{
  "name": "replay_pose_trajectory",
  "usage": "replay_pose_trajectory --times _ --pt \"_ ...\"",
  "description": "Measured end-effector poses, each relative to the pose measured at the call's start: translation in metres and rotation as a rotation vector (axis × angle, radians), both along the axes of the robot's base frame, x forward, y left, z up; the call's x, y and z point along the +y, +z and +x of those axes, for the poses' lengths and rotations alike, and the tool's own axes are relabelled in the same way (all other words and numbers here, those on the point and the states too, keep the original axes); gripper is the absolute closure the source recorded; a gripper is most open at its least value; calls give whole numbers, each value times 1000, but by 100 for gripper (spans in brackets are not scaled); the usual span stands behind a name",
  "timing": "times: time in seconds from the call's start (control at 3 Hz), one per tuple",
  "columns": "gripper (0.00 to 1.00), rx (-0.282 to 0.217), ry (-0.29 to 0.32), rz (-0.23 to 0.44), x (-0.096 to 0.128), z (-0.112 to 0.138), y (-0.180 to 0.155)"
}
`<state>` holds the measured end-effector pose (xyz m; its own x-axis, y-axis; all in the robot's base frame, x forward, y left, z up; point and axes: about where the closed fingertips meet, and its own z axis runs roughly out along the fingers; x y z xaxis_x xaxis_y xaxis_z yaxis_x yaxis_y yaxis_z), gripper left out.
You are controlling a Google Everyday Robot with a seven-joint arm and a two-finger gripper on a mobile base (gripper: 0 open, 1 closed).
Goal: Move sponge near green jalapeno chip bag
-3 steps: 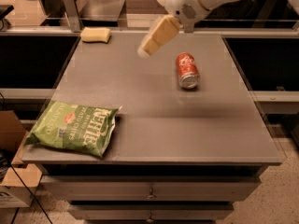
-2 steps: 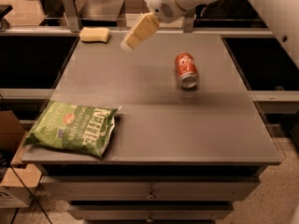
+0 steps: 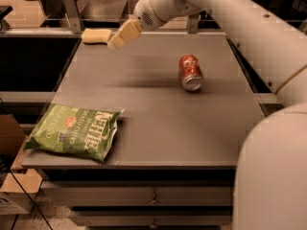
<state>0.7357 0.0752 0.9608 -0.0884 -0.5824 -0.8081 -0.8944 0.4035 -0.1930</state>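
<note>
The sponge (image 3: pixel 96 35) is a pale-yellow block lying at the far left corner of the grey table (image 3: pixel 153 109). The green jalapeno chip bag (image 3: pixel 74 132) lies flat at the near left corner, with white "Kettle" lettering. My gripper (image 3: pixel 116 41) hangs above the far left part of the table, its tip just right of the sponge and pointing toward it. The white arm reaches in from the right.
A red soda can (image 3: pixel 190 72) lies on its side right of the table's middle. A metal frame post (image 3: pixel 71 8) stands behind the sponge. Drawers (image 3: pixel 153 195) sit under the table front. My own white body (image 3: pixel 273 171) fills the lower right.
My gripper has moved left and farther back across the table, from above the can's left side to just beside the sponge. The sponge, bag and can have not moved.
</note>
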Motion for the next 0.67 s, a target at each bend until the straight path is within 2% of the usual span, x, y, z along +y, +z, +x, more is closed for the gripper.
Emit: replay_pose_trajectory --times 0.33,0.67 --pt "0 19 -60 99 15 37 -25" --pt "0 19 -60 99 15 37 -25"
